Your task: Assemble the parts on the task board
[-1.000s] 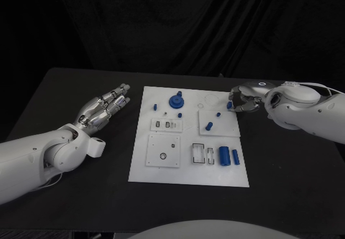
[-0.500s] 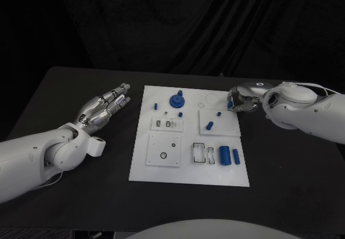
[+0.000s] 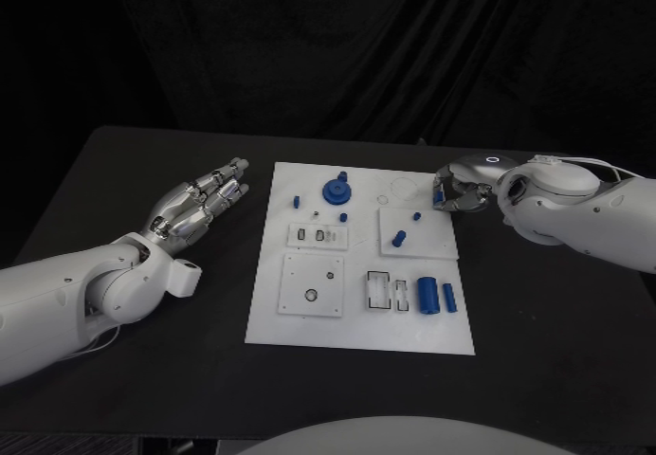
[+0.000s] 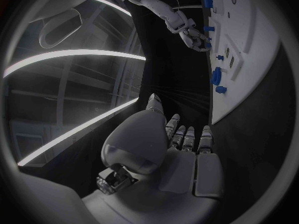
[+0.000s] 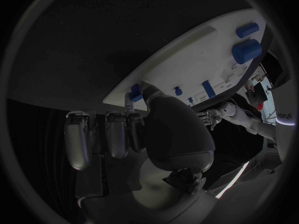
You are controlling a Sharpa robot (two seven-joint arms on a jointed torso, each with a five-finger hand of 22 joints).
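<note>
We judge the job barely begun; most blue parts (image 3: 428, 295) lie loose on the white board (image 3: 359, 327) at the surface's middle; the right hand (image 3: 463, 189), at the board's two o'clock edge, pinches a small blue piece (image 5: 135, 92); the left hand (image 3: 198, 204) rests released at nine o'clock; the pinch itself is hard to make out.

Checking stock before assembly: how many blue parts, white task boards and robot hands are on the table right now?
Blue parts: 9, counting the one beside the right hand
White task board: 1
Hands: 2, with the left hand
Total: 12
</note>
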